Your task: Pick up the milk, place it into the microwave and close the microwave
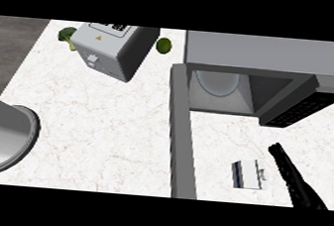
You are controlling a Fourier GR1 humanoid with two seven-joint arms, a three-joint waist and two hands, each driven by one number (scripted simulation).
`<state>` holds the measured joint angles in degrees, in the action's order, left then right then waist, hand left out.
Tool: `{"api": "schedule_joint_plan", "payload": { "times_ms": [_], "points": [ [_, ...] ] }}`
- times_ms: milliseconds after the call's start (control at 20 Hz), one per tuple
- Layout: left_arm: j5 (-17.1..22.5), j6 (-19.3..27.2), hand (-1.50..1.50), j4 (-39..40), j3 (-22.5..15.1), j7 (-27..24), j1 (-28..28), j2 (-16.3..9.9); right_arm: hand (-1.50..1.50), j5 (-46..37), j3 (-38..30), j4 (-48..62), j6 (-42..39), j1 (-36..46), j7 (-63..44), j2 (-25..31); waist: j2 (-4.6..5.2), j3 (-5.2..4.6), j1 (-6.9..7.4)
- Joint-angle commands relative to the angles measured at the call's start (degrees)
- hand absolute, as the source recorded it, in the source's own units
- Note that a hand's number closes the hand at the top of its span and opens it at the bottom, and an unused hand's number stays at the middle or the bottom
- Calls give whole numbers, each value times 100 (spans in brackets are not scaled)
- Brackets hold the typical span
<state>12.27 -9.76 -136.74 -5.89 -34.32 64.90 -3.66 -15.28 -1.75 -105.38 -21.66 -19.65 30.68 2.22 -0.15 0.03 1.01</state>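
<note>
— Nearest the lens, what shows?

— Grey metal object, a big rounded cylinder, stands on the table in the lower left corner. Left robot hand is out of view.

— And the right side?

— Right robot hand [294,178] comes in from the lower right edge, black, with fingers stretched out straight toward the microwave. It holds nothing.

— Where is the milk?

— Milk [249,174] is a small white carton with a blue edge. It lies on the table [110,125] just left of that robot hand, near it but with a thin gap; I cannot tell whether they touch lower down. It is in front of the microwave, not inside it.

— The microwave?

— Microwave [266,53] stands at the upper right, grey, with its cavity open toward us. A round pale plate [218,83] shows inside. The door [183,136] is swung fully open and runs as a long grey strip down the table, left of the milk. A dark control panel [302,108] sits at the cavity's right.

— Anything else?

— Toaster [116,49], white and grey, stands tilted at the upper left of the table. Broccoli [67,36] peeks out at its left. A green round fruit [164,45] lies between toaster and microwave.
</note>
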Motion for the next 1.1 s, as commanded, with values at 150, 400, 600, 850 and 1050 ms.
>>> {"api": "schedule_joint_plan", "payload": {
  "times_ms": [150, 400, 600, 850, 1050],
  "points": [
    [177, -327, -150, -48, 190, -330, 341, 62, -150, -386, -384, 1338, 482, 728, 418, 136, 2, 1, 14],
    [655, -468, -150, -61, 693, -53, 152, -144, -150, -287, -615, 2099, 475, 1184, 841, 342, 9, -1, -31],
    [365, -515, -150, 7, 535, -256, 294, 111, -150, -418, -452, 2629, 340, 1315, 1052, 427, 4, -1, -23],
    [375, -770, -150, -45, 476, -257, 517, 169, -150, -855, -346, 3882, 834, 1569, 1769, 323, 11, 3, 0],
    [619, -955, -150, 465, 920, -520, 241, 144, -150, -971, -380, 4441, 986, 1756, 2119, 420, 11, 1, -14]
  ]
}}
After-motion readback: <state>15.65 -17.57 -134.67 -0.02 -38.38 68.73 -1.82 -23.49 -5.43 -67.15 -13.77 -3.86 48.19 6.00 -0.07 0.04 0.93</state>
